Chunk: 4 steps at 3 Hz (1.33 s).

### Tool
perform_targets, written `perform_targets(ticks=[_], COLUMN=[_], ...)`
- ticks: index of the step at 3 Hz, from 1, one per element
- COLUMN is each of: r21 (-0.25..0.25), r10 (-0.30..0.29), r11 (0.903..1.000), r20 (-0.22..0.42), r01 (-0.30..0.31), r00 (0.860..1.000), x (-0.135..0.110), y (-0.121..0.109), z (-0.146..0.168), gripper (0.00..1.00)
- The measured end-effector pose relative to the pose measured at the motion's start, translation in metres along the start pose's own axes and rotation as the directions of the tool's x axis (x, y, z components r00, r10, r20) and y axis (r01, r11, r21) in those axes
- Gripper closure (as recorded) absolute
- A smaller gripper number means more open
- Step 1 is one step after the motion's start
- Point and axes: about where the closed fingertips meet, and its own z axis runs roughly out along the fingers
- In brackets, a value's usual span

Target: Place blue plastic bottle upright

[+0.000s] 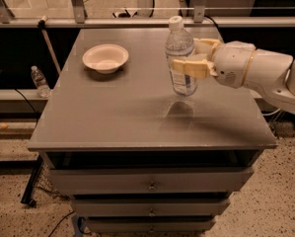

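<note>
The blue plastic bottle (179,48) is clear with a white cap and a blue-and-white label. It hangs upright a little above the grey cabinet top (112,112), right of centre, with its shadow below it. My gripper (190,57) reaches in from the right and is shut on the bottle's middle, one cream finger (189,68) in front and the other behind it.
A white bowl (105,58) sits on the cabinet top at the back left. A small clear bottle (39,81) stands on a low ledge left of the cabinet. A rail with posts runs behind the cabinet. Drawers face the front.
</note>
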Motion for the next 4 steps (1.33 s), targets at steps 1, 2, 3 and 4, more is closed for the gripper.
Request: perform_targets(ticks=[1,2,3,4], r21=[0.041,0.069,0.094,0.106], r10=[-0.001,0.008,0.033,0.052], r11=[0.9992,0.9975,0.9947,0.9923], r20=[0.032,0.067,0.105,0.122], r01=[0.0,-0.012,-0.043,-0.065], r00=[0.999,0.998,0.994,0.991], x=[0.012,0.023,0.034,0.04], y=[-0.004,-0.008,-0.013,-0.015], z=[-0.002,-0.002,-0.003,-0.004], gripper=[1.0,1.0,1.0,1.0])
